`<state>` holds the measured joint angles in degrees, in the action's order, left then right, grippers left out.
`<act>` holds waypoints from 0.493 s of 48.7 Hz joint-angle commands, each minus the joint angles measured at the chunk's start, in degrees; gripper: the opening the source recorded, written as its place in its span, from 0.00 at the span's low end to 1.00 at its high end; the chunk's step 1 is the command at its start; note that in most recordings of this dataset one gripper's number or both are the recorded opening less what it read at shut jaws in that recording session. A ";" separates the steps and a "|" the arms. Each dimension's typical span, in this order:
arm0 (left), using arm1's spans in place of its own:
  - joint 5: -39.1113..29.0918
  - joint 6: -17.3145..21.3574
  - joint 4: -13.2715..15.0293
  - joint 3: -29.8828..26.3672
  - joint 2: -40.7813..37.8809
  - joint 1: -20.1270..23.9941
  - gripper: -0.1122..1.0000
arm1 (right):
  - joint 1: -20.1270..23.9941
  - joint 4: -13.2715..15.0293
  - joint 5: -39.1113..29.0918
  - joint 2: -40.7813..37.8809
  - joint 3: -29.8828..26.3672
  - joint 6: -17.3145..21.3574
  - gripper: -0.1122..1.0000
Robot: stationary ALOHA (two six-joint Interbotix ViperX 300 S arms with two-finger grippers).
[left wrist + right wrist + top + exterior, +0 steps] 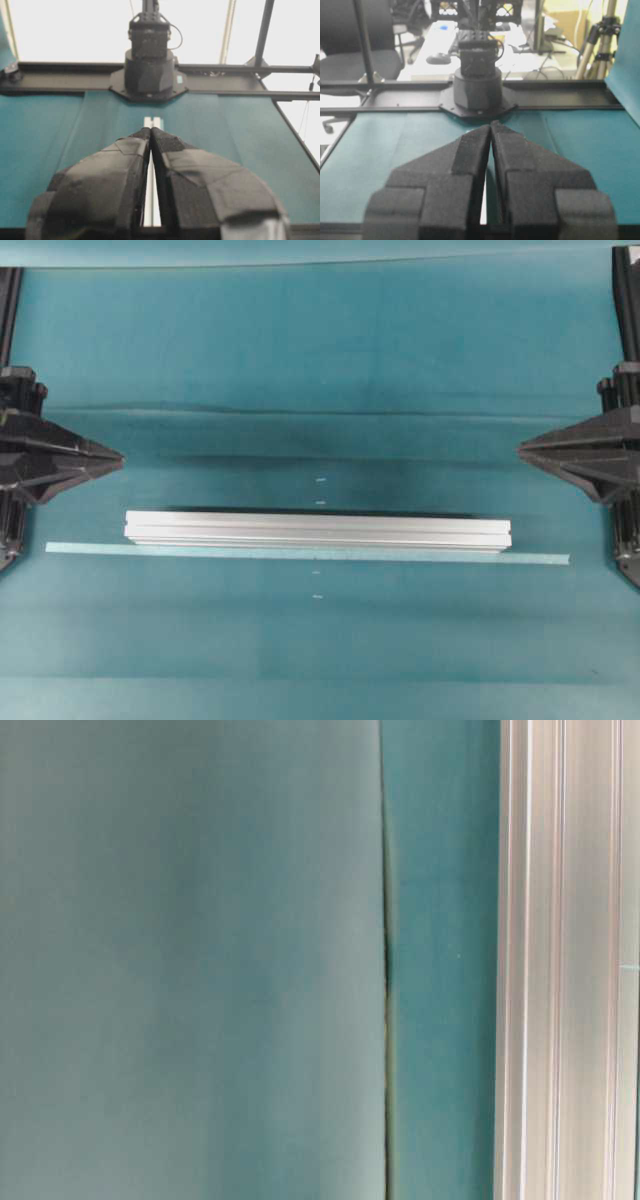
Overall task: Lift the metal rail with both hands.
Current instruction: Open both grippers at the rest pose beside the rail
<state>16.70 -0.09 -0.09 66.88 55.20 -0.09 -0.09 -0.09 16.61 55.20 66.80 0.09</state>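
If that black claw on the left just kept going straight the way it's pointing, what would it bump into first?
Probably nothing on the table: the left gripper, slightly open, points across above the metal rail, missing it. Eventually it would meet the right gripper.

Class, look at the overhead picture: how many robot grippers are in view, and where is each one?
2. The left gripper sits at the left edge and the right gripper at the right edge, tips slightly apart and pointing inward, both clear of the metal rail. None seems hidden.
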 commanded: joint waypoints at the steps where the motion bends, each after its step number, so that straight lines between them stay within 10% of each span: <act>1: -3.78 -3.87 -0.18 -2.64 -2.72 -0.18 0.23 | 0.09 -0.53 0.18 -0.35 -0.88 0.88 0.23; 9: -15.21 -8.88 -0.88 -8.09 -5.01 -0.09 0.09 | 0.09 -4.04 -14.50 -0.79 -6.86 3.16 0.07; 24: -37.79 -5.98 -0.97 -20.21 -8.88 1.41 0.05 | -2.20 -3.96 -49.39 -8.44 -20.13 3.52 0.06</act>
<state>-16.96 -6.59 -0.97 50.89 47.81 1.05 -1.93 -3.87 -28.56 49.39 49.92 3.60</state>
